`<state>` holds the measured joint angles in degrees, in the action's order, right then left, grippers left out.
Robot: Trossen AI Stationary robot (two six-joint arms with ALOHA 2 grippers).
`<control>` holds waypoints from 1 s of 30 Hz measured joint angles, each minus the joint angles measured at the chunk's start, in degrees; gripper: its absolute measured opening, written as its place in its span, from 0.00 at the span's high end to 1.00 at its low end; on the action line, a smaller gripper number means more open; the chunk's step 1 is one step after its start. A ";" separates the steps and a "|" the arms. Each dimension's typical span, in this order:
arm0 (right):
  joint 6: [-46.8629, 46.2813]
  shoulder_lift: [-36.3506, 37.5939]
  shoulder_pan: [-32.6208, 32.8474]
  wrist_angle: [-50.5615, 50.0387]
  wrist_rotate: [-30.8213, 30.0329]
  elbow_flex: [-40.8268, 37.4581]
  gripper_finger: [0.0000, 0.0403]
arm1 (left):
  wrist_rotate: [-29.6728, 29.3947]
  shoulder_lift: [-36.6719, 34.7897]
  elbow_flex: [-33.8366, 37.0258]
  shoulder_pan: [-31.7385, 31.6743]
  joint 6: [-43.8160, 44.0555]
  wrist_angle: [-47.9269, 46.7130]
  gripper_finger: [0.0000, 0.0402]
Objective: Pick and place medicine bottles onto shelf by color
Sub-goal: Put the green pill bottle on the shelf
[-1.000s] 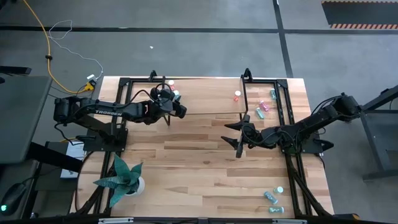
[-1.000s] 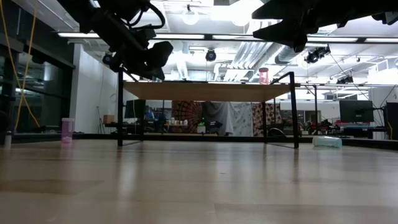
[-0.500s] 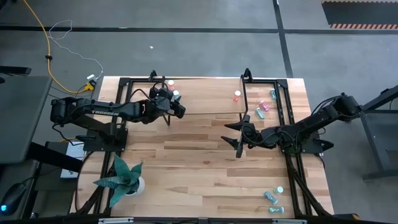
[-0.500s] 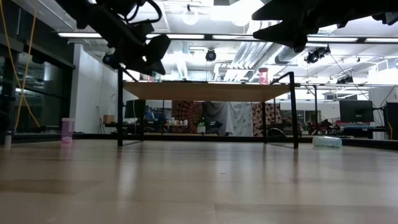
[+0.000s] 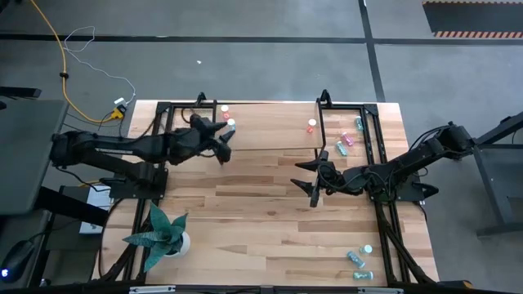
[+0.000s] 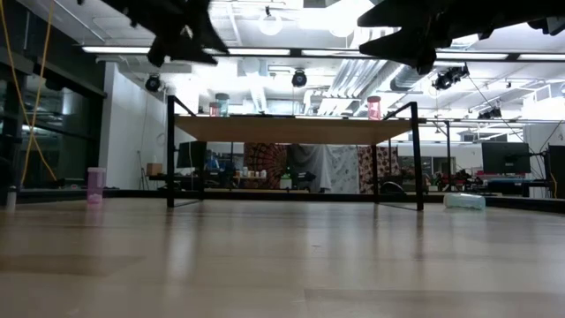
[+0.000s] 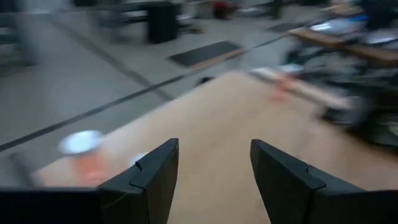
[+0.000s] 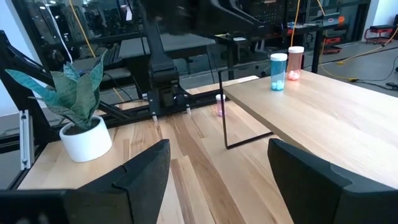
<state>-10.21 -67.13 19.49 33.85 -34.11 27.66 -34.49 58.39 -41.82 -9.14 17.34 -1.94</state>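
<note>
The shelf [image 5: 270, 131], a low light-wood platform on black legs, stands at the table's far side. On its left far part stand a red-orange bottle [image 5: 225, 109] and a teal bottle [image 5: 231, 122], both upright on their bases; a third bottle [image 5: 311, 125] stands near its right end. My left gripper [image 5: 224, 141] hangs open above the shelf's left part, just short of the teal bottle, touching nothing. My right gripper [image 5: 304, 181] waits open above the table near the shelf's right front leg. More bottles [image 5: 347, 140] lie on the table to the right of the shelf.
A potted plant [image 5: 163, 233] stands near the table's front left corner. Three teal bottles [image 5: 358, 260] lie near the front right corner. In the low view a pink bottle [image 6: 95, 184] stands on the table at far left and a teal bottle [image 6: 463, 201] lies at right.
My left gripper has risen, tipping up toward level. The teal and red-orange bottles stay standing where they were. My right arm has kept still.
</note>
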 joint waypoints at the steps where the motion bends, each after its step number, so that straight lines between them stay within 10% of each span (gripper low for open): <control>1: 0.16 0.00 -0.02 0.22 0.00 0.00 0.35 | 2.09 -1.30 0.00 1.13 -0.30 -0.01 0.53; 15: 0.19 0.02 -0.01 3.64 0.00 0.02 0.35 | -0.05 -11.11 17.23 24.54 -9.49 22.45 0.53; 30: -1.97 0.02 -0.02 6.33 0.04 0.25 0.35 | 3.49 -12.41 29.77 27.94 -13.49 44.87 0.53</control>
<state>-12.18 -67.11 19.46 40.18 -34.06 27.91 -31.01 45.98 -12.05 18.81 3.84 42.93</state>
